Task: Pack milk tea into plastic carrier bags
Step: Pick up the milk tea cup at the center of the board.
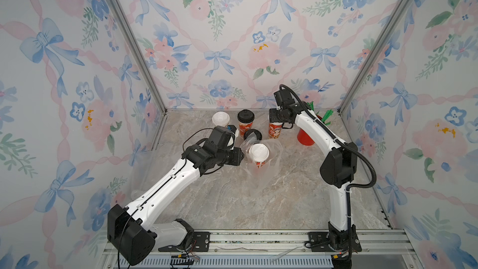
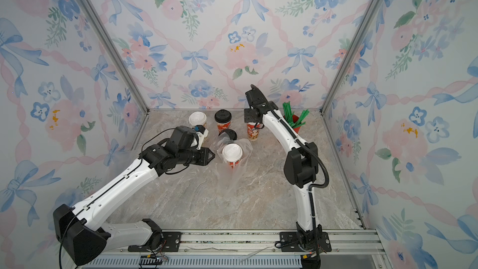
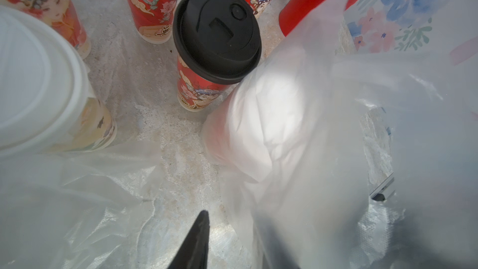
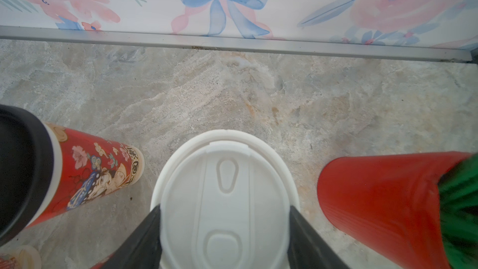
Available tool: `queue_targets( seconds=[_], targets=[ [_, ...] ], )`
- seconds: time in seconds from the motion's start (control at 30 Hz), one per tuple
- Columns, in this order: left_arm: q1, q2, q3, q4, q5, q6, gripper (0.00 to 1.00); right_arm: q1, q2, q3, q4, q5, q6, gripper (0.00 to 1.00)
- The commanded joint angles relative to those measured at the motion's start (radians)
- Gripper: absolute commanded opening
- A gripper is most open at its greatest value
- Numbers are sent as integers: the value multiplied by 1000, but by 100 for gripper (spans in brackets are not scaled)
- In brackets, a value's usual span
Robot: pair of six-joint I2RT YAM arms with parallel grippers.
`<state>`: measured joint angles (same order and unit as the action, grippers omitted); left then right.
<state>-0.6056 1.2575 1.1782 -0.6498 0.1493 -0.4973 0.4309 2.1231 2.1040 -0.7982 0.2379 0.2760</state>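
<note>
Back wall (image 1: 232, 34), L wall (image 1: 51, 99) & R wall (image 1: 426, 99) all papered w/ the same watercolour print: blue bows, pink ribbons in a diamond lattice, pink & blue flowers, green sprigs. Bare metal posts (image 1: 133, 41) run up both back corners. A metal strip (image 4: 232, 43) lies along the foot of the back wall. Counter (image 1: 232, 203) is a grey-beige marble-look slab w/ pale veins. Metal rail (image 1: 258, 239) across its near edge, slotted duct (image 1: 258, 262) just in front. Light soft & even.
</note>
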Motion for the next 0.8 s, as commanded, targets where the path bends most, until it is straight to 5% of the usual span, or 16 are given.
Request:
queue_targets(
  seconds=[0.0, 0.3, 0.77],
  targets=[
    [8, -22, 2, 8, 5, 1, 43, 1, -123, -38, -47, -13, -4, 68],
    [-18, -72, -21, 6, 35, -16, 53, 32, -352, -170, -146, 0, 13, 66],
    [-95, -150, -74, 3, 65, -48, 54, 164, -703, -226, -352, 49, 114, 62]
  ],
)
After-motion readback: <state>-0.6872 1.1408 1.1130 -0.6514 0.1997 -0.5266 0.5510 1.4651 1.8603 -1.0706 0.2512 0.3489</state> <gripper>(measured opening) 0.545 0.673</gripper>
